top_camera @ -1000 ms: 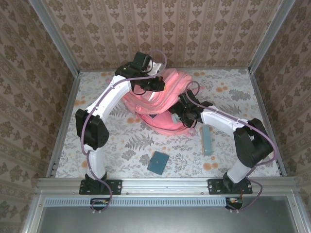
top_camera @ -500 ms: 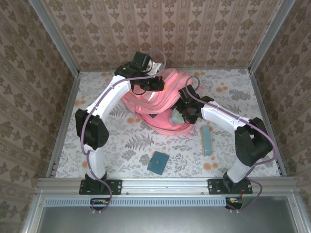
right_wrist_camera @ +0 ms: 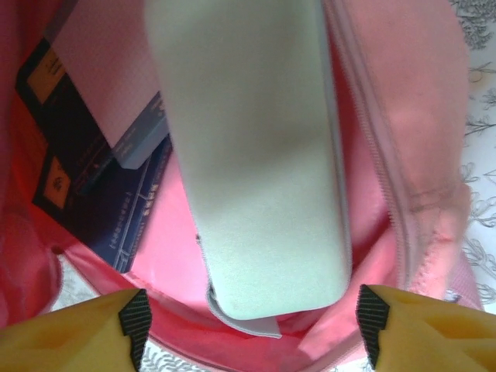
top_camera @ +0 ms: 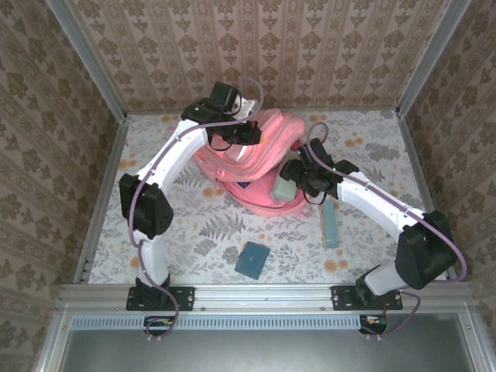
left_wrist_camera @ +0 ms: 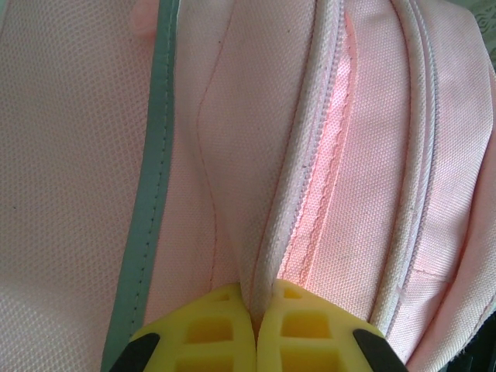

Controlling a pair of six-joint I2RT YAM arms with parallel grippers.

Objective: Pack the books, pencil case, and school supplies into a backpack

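— Where is the pencil case (right_wrist_camera: 256,155)?

— It lies lengthwise in the mouth of the pink backpack (top_camera: 277,130), partly over the navy book (right_wrist_camera: 85,209) with the yellow label that is already inside. Its rounded near end reaches the lip of the opening, so I judge it only partway in.

— And the right tool (right_wrist_camera: 252,325)?

— Released. Its yellow jaws stand wide on either side of that near end, touching nothing I can see.

— The left tool (left_wrist_camera: 256,322)?

— Clenched on the backpack's zip edge, pinching a fold of fabric and holding the opening up.

— What could go wrong?

— If that pinch slips, the flap would likely drop onto the case and close the mouth. The case is soft and sits near the lip, so it may slide back out onto the tabletop (top_camera: 194,225). A push off the case's centre could jam it against the book's edge or catch a jaw on the zip.

— Anything left outside?

— The slim pale-teal box (top_camera: 330,222) lies near the backpack, and the dark-teal pad (top_camera: 253,260) lies well apart from it, toward the near edge. A low sweep of the right tool could knock the box askew.
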